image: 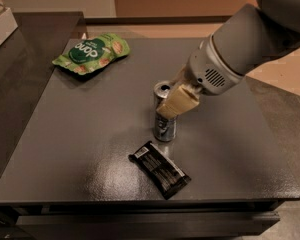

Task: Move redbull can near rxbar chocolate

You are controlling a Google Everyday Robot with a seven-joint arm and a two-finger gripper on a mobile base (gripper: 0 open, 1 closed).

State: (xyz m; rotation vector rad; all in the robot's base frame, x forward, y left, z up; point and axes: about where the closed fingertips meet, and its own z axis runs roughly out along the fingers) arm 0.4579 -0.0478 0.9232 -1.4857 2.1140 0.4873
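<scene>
The redbull can [164, 128] stands upright on the dark grey table [75, 134], near its middle front. My gripper [168, 107] reaches in from the upper right and is opening around the can's upper half; one beige finger [179, 101] crosses the can's front, the other is hidden behind it. The rxbar chocolate [160, 169], a flat black wrapped bar, lies diagonally just in front of the can, with a small gap between them.
A green snack pouch [91, 53] lies flat at the table's back left. The table's front edge runs just below the bar. A darker counter and a white box corner [0, 24] are at far left.
</scene>
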